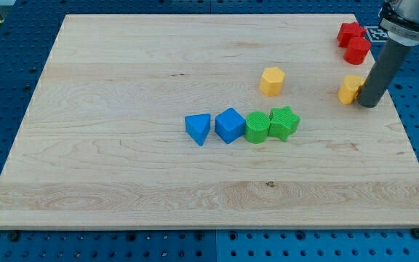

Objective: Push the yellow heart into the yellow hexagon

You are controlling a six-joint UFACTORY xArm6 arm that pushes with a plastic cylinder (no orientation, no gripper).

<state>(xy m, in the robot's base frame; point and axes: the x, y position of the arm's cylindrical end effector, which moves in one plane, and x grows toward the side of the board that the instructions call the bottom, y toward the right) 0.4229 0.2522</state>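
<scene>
Pushing is our job right now, and we have no hand to open or close, only a dark rod. Our tip (368, 104) sits on the board right beside the yellow heart (350, 89), on the side away from the yellow hexagon (272, 81). It looks like it is touching the heart, or almost.

The yellow hexagon is our landmark. The heart is well apart from it, toward the view's right, and a bit lower.

To do this step well, we think we should push the heart straight toward the hexagon, and go slow. We keep the tip behind the middle of the heart. If we push on a corner, the heart may spin and slip away.

Nothing sits between the heart and the hexagon, so the way looks free.

Two red blocks (353, 42) sit up and to the right of the hexagon, near the board's far edge. Below the hexagon is a row: a green star (284, 122), a green round block (257, 127), a blue cube (230, 125) and a blue triangle (198, 129). They are out of the way, unless the heart slides down.
</scene>
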